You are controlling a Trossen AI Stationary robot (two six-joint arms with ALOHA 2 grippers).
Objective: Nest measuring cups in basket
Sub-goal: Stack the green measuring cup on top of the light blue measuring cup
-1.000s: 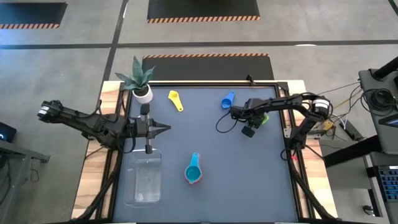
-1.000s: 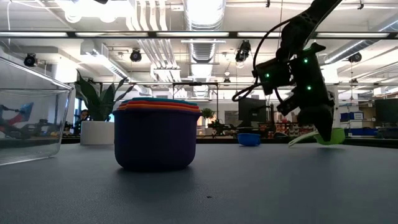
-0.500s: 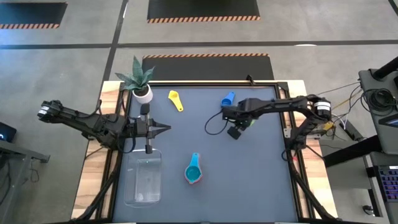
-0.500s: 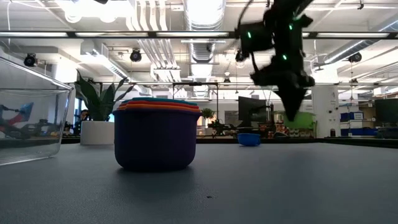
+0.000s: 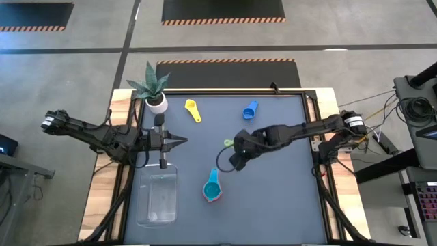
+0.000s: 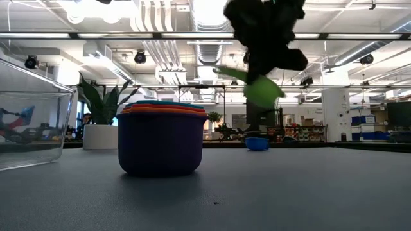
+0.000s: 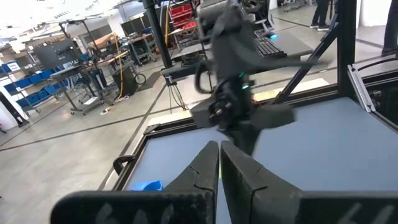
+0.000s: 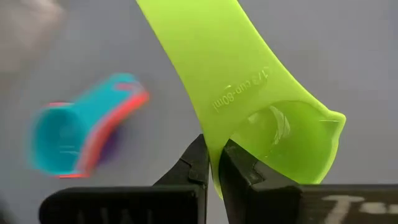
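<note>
Right gripper [image 8: 212,163] clamped on the flat handle of the lime-green plastic measuring cup [image 8: 249,106], carried clear of the table near its middle, up-table from the nested stack. From above, only the green handle tip [image 5: 228,143] shows past the arm; the cup's long axis runs along the gripper's line, handle end toward the left arm's side, bowl hidden under the wrist. Low view: green bowl [image 6: 261,90] hangs well above the surface, under the dark gripper. Nested stack of cups [image 5: 212,188], teal inside orange and red over a purple outer cup, sits toward the front, handles pointing up-table. Small blue cup [image 5: 250,109] and small yellow cup [image 5: 193,110] lie apart near the back edge. Clear rectangular plastic basket [image 5: 156,198] at the front left. Left gripper [image 5: 179,141] idle beside the basket's far end, fingers pressed together, nothing held. Surface: dark grey mat [image 5: 287,191] in a wooden frame; white pot with spiky green plant [image 5: 154,90] at the back left corner. Behind: open workshop, shelving, ceiling ducts.
</note>
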